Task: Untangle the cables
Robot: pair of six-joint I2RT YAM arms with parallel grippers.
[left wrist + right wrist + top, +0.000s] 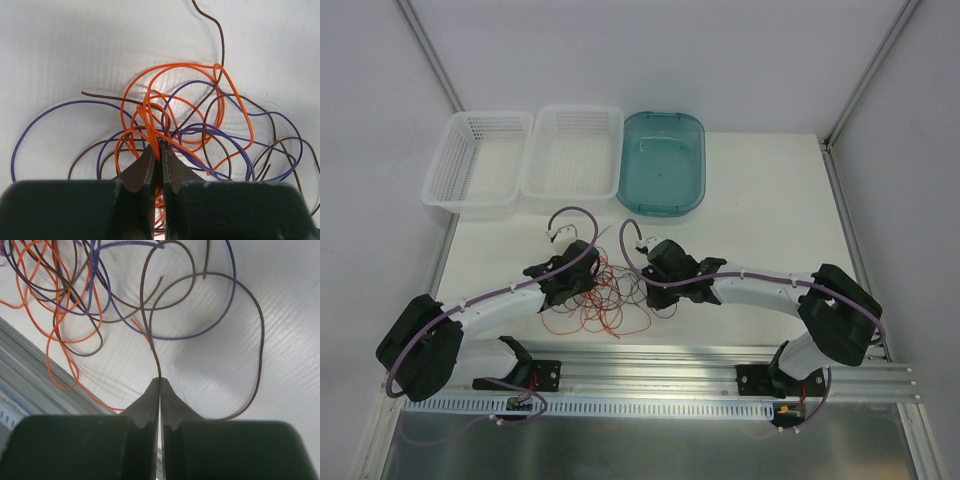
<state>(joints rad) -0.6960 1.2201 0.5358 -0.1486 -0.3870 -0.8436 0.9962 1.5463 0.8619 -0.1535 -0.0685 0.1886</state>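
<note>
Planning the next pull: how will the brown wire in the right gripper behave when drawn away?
Probably floppy but springy: the brown wire lies in loose curls. Likely very light, being so thin. It may drag the tangle along, being looped through it.

A fixed camera above and behind the arm bases looks down and forward across the whole white surface [770, 200], with the cables [605, 300] small at mid-frame. The left wrist camera sits just behind the left fingers [140, 170], facing steeply down into the heart of the tangle from very close. The right wrist camera, behind the right fingers [145, 407], takes in the tangle's fringe and the aluminium rail [25, 365] at a slant. All three views share the tangle.
</note>
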